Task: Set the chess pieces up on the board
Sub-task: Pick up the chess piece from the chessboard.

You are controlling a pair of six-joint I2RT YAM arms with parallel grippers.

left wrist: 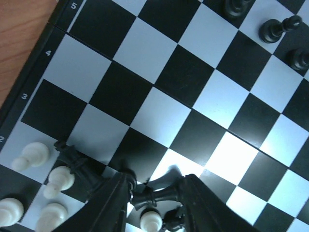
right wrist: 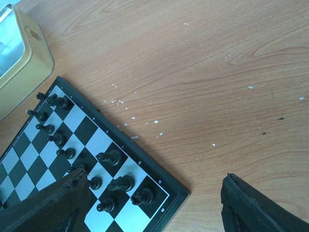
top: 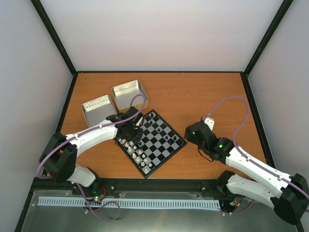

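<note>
The board [top: 157,140] lies turned diamond-wise in the middle of the table. White chess pieces [top: 135,152] line its near-left side and black chess pieces [top: 162,127] its far-right side. My left gripper [top: 131,131] hangs over the white side. In the left wrist view a black chess piece [left wrist: 161,195] lies sideways between the fingers of my left gripper [left wrist: 154,194], touching both, above a white pawn [left wrist: 150,221]. White pawns [left wrist: 30,155] stand to the left, next to another dark piece [left wrist: 72,160]. My right gripper [top: 190,131] stands open just off the board's right corner [right wrist: 170,195], nothing in it.
Two silver tins [top: 99,107] [top: 129,93] sit behind the board at the far left; the nearer one's wall [right wrist: 26,63] shows in the right wrist view. Bare wooden table [right wrist: 207,82] with small white flecks lies right of the board. Black frame posts edge the table.
</note>
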